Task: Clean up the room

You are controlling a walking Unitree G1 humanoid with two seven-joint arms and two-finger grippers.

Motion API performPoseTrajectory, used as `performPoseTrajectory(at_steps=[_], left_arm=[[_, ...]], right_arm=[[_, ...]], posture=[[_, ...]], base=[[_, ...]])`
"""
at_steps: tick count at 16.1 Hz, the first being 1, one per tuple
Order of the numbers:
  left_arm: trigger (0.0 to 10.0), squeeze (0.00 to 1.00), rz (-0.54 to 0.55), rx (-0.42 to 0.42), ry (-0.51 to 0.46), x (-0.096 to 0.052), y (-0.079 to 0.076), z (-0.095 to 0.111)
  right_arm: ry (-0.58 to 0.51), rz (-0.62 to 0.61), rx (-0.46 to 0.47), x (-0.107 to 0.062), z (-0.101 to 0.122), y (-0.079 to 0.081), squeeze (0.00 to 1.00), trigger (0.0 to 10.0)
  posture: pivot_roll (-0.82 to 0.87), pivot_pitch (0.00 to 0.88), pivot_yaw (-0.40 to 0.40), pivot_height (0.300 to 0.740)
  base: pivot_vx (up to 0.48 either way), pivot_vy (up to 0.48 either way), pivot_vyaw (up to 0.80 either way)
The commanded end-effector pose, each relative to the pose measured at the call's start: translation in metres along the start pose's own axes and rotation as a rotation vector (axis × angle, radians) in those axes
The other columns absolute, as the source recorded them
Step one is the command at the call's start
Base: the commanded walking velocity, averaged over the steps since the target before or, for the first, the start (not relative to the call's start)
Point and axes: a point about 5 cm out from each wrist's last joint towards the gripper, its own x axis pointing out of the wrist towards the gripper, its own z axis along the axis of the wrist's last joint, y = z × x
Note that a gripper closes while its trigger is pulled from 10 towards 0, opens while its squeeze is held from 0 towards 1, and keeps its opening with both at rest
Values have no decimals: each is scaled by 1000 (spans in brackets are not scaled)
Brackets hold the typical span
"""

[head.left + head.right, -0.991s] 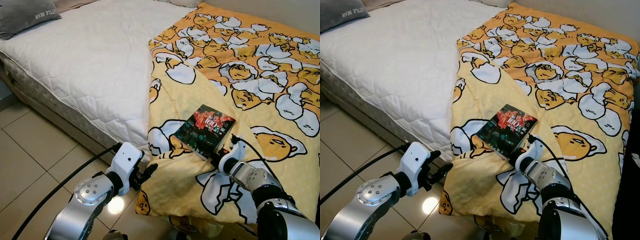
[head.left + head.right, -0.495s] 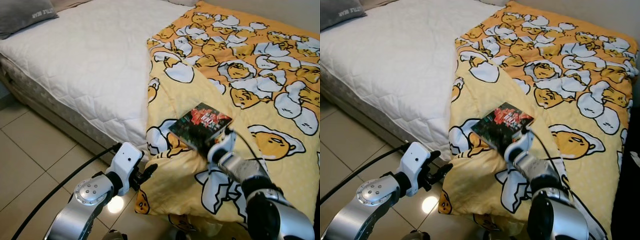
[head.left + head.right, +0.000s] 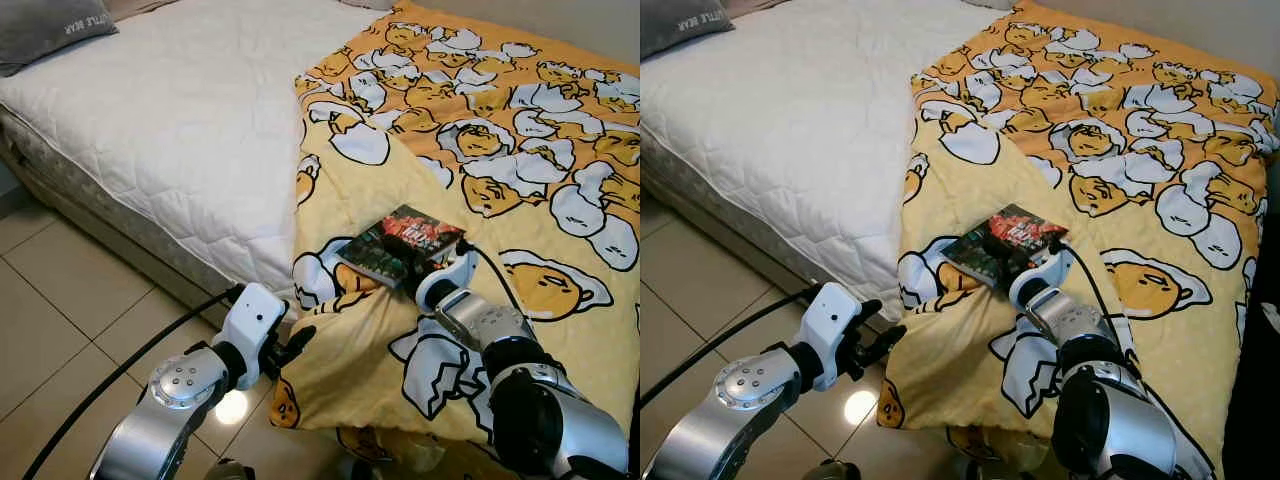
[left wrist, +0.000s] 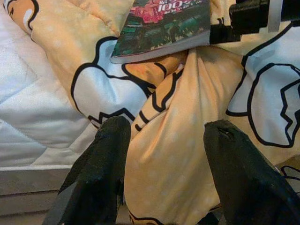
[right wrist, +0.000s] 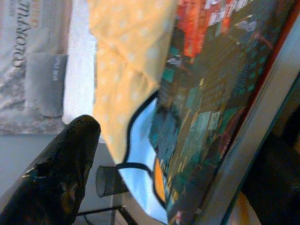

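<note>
A dark book with a red and green cover lies on the yellow cartoon-egg blanket near the bed's edge, one side raised a little. My right gripper is at the book's near corner. In the right wrist view the fingers are open and the book's edge sits between them, closer to one finger. My left gripper hovers low beside the hanging blanket hem. It is open, and nothing lies between its fingers.
The white quilted mattress takes up the left of the bed, with a grey pillow at its far corner. Beige tile floor lies in front, and a black cable trails from my left arm.
My right gripper has moved forward from the blanket to the book's near corner, and the book has tipped and turned slightly. The left arm has stayed put.
</note>
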Motion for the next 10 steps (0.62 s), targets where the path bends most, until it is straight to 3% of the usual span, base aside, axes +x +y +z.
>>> performPoseTrajectory(at_steps=[1, 3, 7, 10], left_arm=[[10000, 20, -5, 11, 15, -2, -2, -3], [10000, 20, -3, 12, 17, -3, -1, -2], [10000, 24, 2, 24, 21, -2, 2, -3], [10000, 20, 1, 25, 21, -1, 2, -3]], right_arm=[[-35, -17, 3, -1, 4, -1, 0, 10000], [-33, 7, -12, 1, 5, 4, 0, 10000], [-8, 78, -132, -2, 25, 24, 0, 10000], [30, 93, -181, -8, 32, 27, 0, 10000]], posture=[[-36, 111, -47, 740], [-36, 108, -45, 740], [-41, 93, -37, 740], [-49, 88, -36, 740]], base=[[0, 0, 0], [0, 0, 0], [0, 0, 0], [0, 0, 0]])
